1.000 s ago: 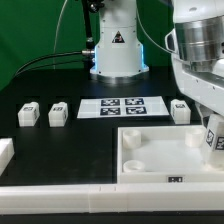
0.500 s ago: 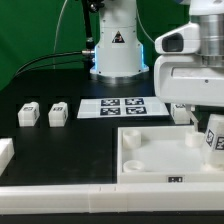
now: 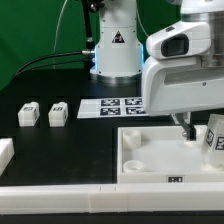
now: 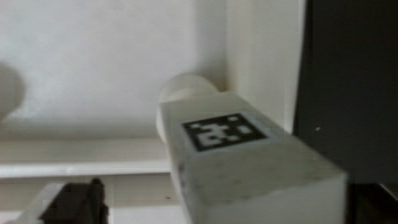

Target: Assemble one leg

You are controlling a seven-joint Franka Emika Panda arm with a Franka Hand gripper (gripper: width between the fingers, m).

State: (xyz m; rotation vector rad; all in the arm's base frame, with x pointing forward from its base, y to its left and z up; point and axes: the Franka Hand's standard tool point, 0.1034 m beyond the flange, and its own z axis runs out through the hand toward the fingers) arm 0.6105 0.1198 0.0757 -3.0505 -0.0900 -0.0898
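Mid-table: marker board [image 3: 120,106]; robot base [image 3: 115,50] at its 12 o'clock, behind. At its 9 o'clock, side by side: outer leg [image 3: 28,114], inner leg [image 3: 58,113]. At 5 o'clock, nearer: panel [image 3: 150,160]. In panel, against its 3 o'clock rim: third leg [image 3: 215,138].

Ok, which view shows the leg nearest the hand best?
The wrist view: the leg fills the middle of the frame, close up, with its marker tag facing the camera. The exterior view catches only part of it, small and cropped at the exterior view's right edge.
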